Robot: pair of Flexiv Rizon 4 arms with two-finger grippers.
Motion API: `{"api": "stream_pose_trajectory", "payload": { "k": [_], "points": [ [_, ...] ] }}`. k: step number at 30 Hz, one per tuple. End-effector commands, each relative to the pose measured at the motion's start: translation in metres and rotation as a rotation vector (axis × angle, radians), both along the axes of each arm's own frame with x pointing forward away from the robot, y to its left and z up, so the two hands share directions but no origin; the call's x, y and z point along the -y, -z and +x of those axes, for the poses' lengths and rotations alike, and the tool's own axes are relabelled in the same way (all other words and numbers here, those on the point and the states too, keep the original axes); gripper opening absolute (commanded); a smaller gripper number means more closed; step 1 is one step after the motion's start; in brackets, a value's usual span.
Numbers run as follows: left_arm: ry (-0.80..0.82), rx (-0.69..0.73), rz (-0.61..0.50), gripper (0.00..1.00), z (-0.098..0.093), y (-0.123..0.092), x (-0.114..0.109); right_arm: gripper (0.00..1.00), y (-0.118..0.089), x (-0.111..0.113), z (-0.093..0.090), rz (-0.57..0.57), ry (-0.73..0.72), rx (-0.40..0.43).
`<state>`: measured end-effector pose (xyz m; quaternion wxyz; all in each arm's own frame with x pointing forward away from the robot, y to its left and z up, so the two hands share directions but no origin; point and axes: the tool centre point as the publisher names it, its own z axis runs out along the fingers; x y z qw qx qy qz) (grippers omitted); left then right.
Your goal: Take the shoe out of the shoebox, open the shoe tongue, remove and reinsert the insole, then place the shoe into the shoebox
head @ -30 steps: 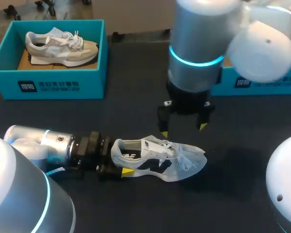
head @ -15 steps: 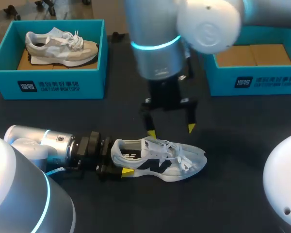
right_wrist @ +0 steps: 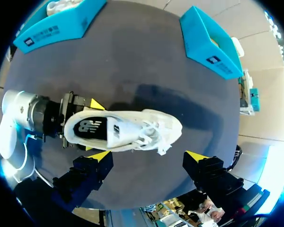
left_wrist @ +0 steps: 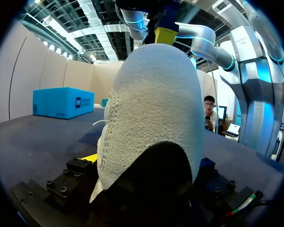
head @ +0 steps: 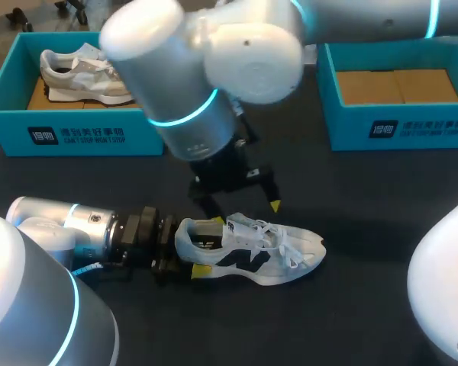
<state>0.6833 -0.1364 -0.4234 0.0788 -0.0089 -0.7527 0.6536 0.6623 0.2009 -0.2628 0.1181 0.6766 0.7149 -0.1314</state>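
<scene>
The left hand [head: 198,245], lying low at lower left, grasped the heel of the white sneaker [head: 248,252]; the right hand [head: 243,210] hung above it mid-frame, fingers spread, released.

This seems to be a robotics lab: a grey left arm [head: 69,229] and right arm [head: 191,99] work over a dark counter [head: 366,229]. The left fingers [head: 201,271] grip a white shoe [head: 252,248], and blue shoeboxes [head: 76,136] stand well beyond them.

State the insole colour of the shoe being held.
Black insole with white markings, in white shoe; right wrist view.
</scene>
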Motion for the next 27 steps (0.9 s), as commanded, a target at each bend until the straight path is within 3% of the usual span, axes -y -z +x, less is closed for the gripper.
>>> {"api": "stream_pose_trajectory", "payload": {
  "k": [1, 27],
  "points": [
    [-0.002, 0.000, 0.002, 0.00, 0.002, 0.002, 0.000, 1.00, 0.011, -0.012, 0.003, -0.080, -0.011, 0.013],
    [-0.002, 0.000, 0.002, 0.00, 0.002, 0.002, 0.000, 1.00, 0.053, -0.022, 0.012, -0.062, -0.005, 0.070]
  ]
}}
